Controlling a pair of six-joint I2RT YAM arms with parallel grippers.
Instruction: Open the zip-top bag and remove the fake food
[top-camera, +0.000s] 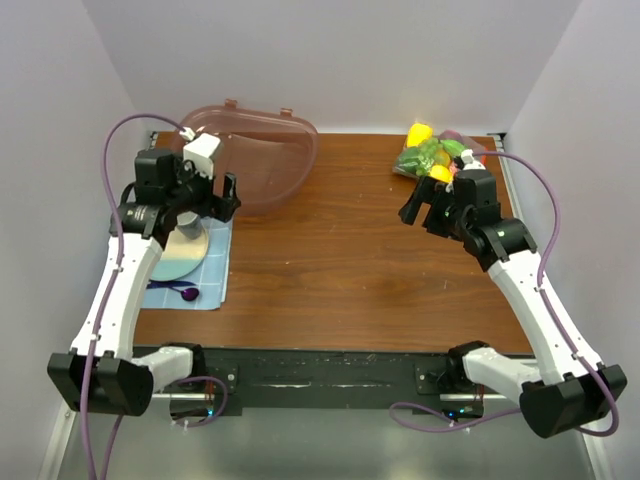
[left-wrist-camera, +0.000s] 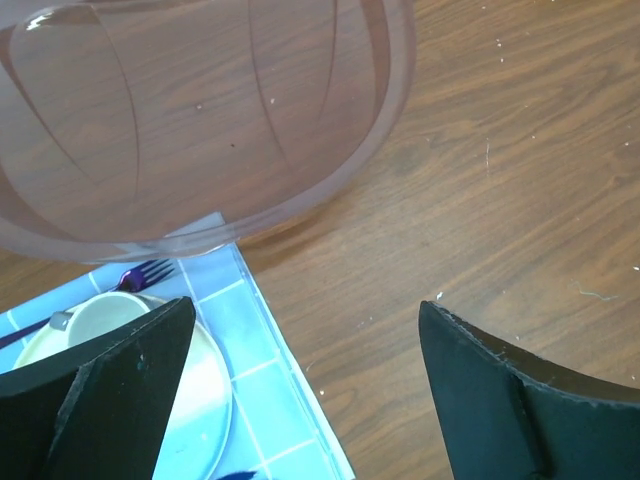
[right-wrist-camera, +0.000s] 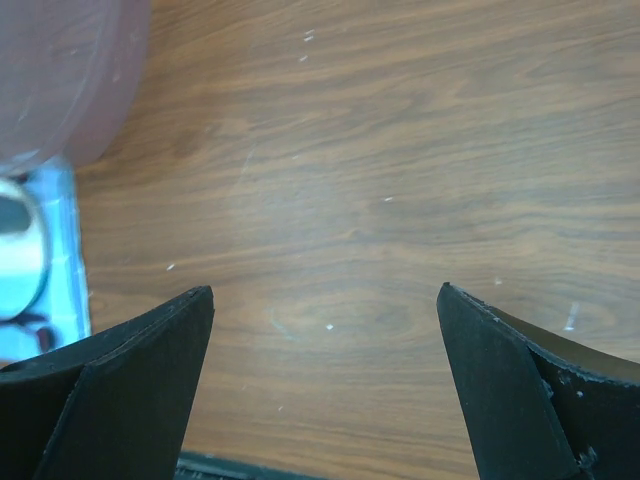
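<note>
The zip-top bag (top-camera: 432, 158) lies at the table's far right corner, clear plastic over the fake food: yellow pieces (top-camera: 420, 132) and green pieces (top-camera: 428, 155) show through. My right gripper (top-camera: 428, 212) is open and empty, just in front of the bag and pointing away from it. In the right wrist view the gripper (right-wrist-camera: 325, 295) has only bare wood between its fingers. My left gripper (top-camera: 226, 196) is open and empty at the far left, by the tub. In the left wrist view it (left-wrist-camera: 305, 305) hovers over the mat's edge.
A large pink-tinted clear tub (top-camera: 262, 160) stands at the back left, also in the left wrist view (left-wrist-camera: 200, 120). A blue tiled mat (top-camera: 212, 270) carries a plate (top-camera: 178, 258) and a purple spoon (top-camera: 180, 290). A purple fork (left-wrist-camera: 140, 275) lies by the plate.
</note>
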